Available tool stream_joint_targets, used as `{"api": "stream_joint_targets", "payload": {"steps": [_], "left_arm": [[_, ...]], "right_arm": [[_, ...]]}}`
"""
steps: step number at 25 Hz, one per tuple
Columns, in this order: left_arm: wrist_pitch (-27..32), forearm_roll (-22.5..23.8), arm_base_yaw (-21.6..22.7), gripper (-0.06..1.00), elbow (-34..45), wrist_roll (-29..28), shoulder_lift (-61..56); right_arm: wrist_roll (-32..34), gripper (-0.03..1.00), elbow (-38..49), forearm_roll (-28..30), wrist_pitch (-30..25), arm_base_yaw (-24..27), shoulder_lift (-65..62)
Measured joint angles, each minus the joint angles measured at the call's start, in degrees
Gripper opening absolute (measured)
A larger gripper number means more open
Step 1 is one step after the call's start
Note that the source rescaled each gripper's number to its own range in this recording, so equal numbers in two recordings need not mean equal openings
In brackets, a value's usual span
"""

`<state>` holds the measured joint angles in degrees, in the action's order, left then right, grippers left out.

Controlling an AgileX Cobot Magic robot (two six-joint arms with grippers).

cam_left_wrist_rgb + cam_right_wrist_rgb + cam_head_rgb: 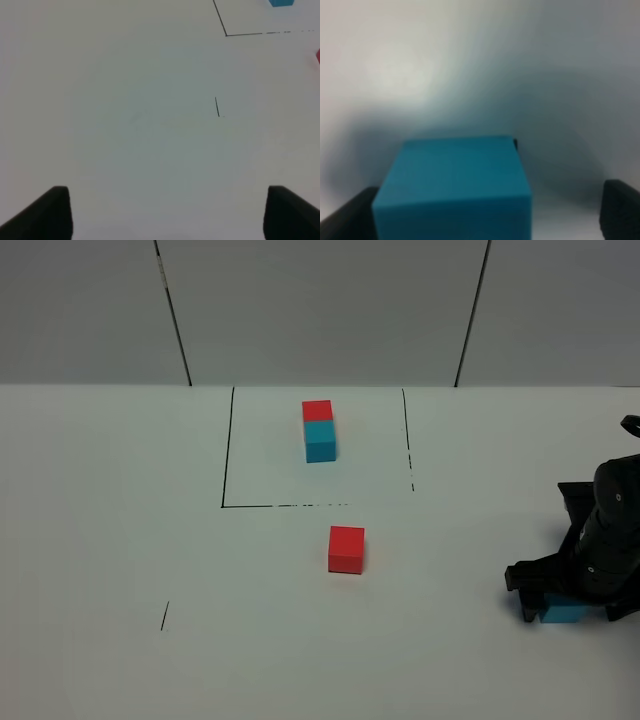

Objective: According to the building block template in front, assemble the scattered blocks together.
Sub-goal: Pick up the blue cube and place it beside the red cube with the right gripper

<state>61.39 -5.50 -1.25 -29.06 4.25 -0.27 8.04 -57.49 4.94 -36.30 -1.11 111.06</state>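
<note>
1. The right gripper [563, 608] was down at the table [120, 540] on the far right of the scene, its jaws set astride the cyan cube [566, 614].
2. In the right wrist view, the cyan cube [452, 185] sat between the two dark fingers [621, 212]. One finger lay just beside one side of the cube. The other stood clear, with bare table showing in the gap, so the grip was not closed. Whether the nearer finger touched the cube could not be told.
3. The left gripper [167, 215] hung over bare table with its jaws wide apart and nothing between them.
4. The building block template [319, 430] lay inside the black outline [228, 450] at the far middle of the table. Its long axis ran far to near, the red end far and the cyan end near.
5. The red cube [346, 549] stood alone just nearer than the outline's near line. It was well apart from the cyan cube, which was off to its right.
</note>
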Motion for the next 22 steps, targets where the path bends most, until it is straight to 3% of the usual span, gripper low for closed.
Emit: {"api": "stream_joint_targets", "payload": {"steps": [9, 22], "left_arm": [[0.0, 0.0, 0.0, 0.63, 0.0, 0.0, 0.0], [0.0, 0.0, 0.0, 0.63, 0.0, 0.0, 0.0]], "right_arm": [[0.1, 0.66, 0.0, 0.0, 0.0, 0.0, 0.0], [0.4, 0.18, 0.0, -0.5, 1.1, -0.3, 0.1]]}}
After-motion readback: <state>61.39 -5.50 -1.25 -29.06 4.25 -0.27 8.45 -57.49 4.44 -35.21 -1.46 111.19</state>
